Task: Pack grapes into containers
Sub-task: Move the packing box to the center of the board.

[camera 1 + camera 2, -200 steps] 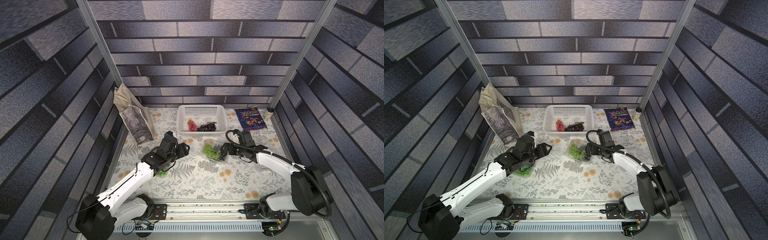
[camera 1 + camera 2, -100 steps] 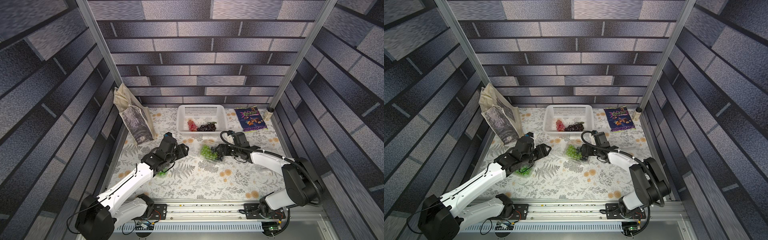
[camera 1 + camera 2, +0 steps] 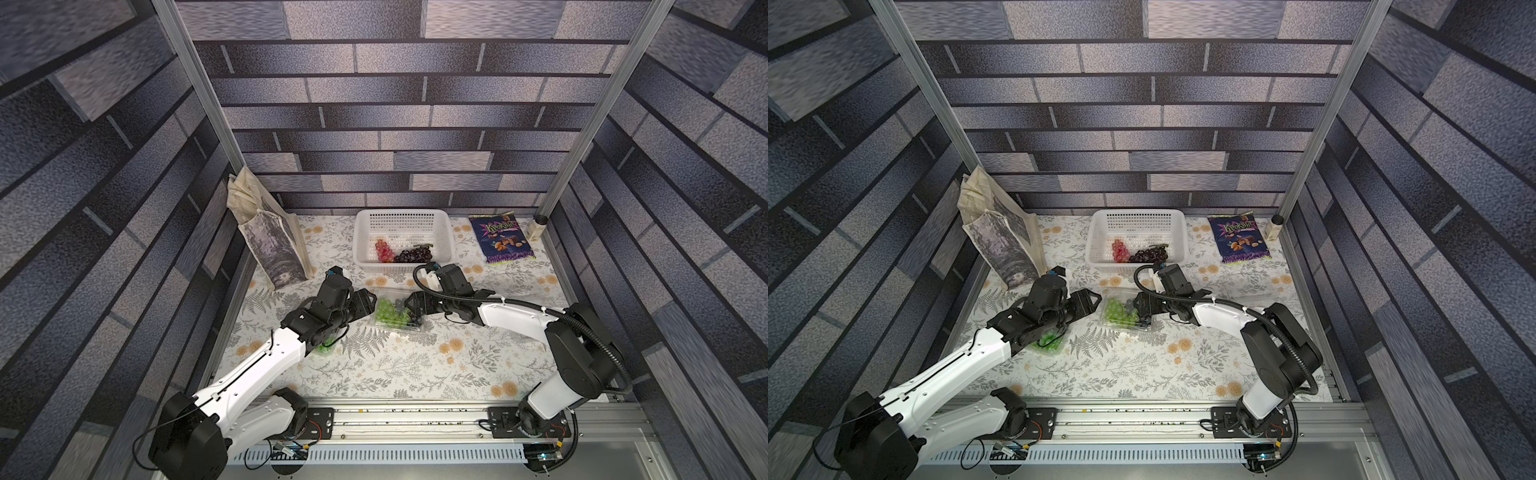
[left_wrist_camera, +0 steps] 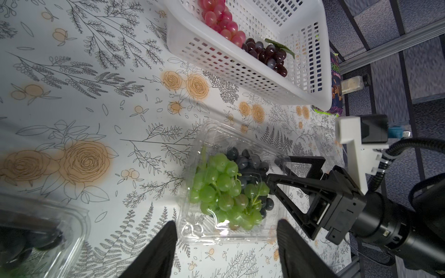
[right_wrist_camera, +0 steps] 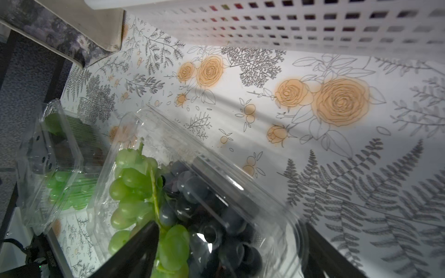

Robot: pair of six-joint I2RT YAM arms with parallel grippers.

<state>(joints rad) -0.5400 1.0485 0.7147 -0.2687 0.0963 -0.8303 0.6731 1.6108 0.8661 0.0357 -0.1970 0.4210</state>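
Note:
A clear container (image 4: 216, 237) in mid-table holds green grapes (image 3: 388, 312) (image 4: 224, 190) and black grapes (image 4: 248, 161) (image 5: 192, 190). My left gripper (image 3: 366, 300) (image 4: 226, 222) is open, its tips just short of the box's near edge. My right gripper (image 3: 409, 309) (image 5: 228, 226) is open wide and straddles the opposite end, one finger by the green grapes. A second container (image 3: 1048, 345) (image 5: 48, 154) with green grapes lies under my left arm. An empty one (image 4: 327, 142) lies behind the right gripper. Red grapes (image 3: 384, 251) and dark purple grapes (image 3: 413, 253) lie in the white basket (image 3: 401, 218).
A printed cloth bag (image 3: 274, 245) leans at the back left. A purple snack packet (image 3: 500, 239) and a small bottle (image 3: 536, 226) sit at the back right. The basket stands just behind both grippers. Metal posts and brick-patterned walls close in the table.
My right gripper has moved left, and the container with green and black grapes has shifted left with it, toward my left gripper. The left arm has barely moved.

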